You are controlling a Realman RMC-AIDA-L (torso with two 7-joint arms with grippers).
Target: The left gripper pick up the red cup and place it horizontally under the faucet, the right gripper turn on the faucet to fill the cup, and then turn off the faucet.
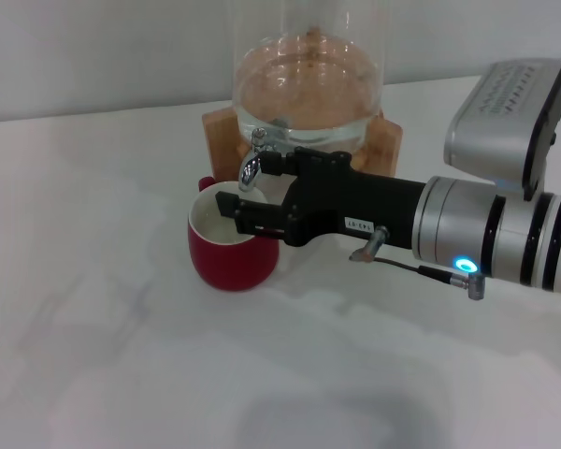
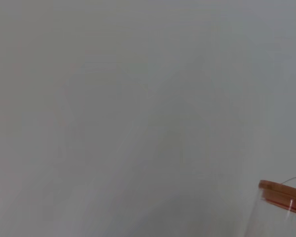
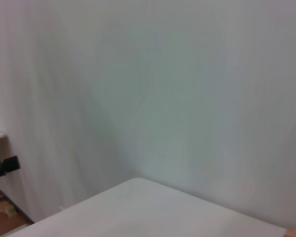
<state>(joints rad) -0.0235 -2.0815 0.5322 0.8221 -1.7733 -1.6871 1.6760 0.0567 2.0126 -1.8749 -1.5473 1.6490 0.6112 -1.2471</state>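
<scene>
The red cup [image 1: 232, 262] stands upright on the white table, its white inside showing, right below the spout of the chrome faucet [image 1: 251, 166]. My right gripper [image 1: 246, 184] reaches in from the right at faucet height. Its black fingers stand apart, one beside the spout and one lower over the cup's mouth, so it is open. I cannot make out any water running. The left gripper is out of view.
The faucet belongs to a large glass jar [image 1: 304, 84] of water on a wooden base [image 1: 385, 140] at the back of the table. The jar's wooden lid rim [image 2: 286, 195] shows in the left wrist view. A pale wall stands behind.
</scene>
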